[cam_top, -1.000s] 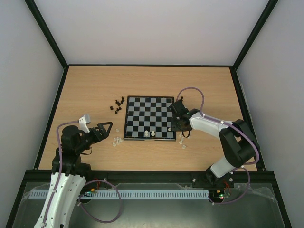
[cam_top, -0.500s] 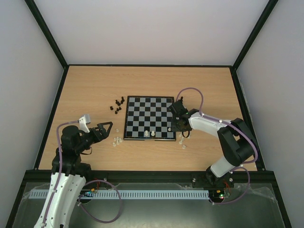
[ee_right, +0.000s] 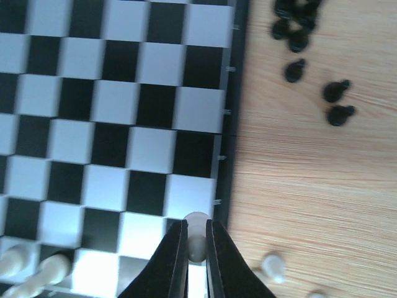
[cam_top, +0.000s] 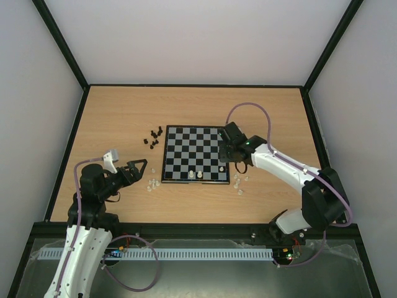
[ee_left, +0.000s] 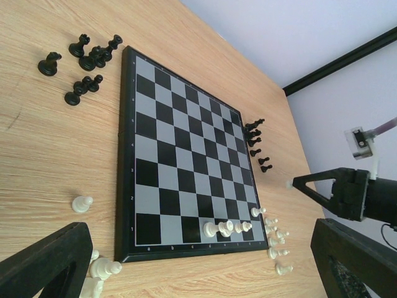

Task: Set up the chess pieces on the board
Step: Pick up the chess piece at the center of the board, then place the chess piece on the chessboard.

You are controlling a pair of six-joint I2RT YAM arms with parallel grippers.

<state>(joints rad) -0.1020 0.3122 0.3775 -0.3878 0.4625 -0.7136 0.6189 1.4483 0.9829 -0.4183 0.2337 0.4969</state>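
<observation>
Chess pieces (cam_top: 151, 184) of the pale set lie loose on the wood at the near left, just beside the left gripper (cam_top: 138, 166), whose fingers are spread wide with nothing between them. A cluster of black pieces (cam_top: 153, 136) sits off the far left corner of the board (cam_top: 195, 154), which lies mid-table. A few pale figurines (ee_left: 224, 227) stand on its near row. Over the board's right edge the right gripper (ee_right: 196, 239) is nearly closed, pinching a single pale piece (ee_right: 196, 218) between its fingertips. More pale strays (cam_top: 239, 184) lie on the wood just right of the board.
</observation>
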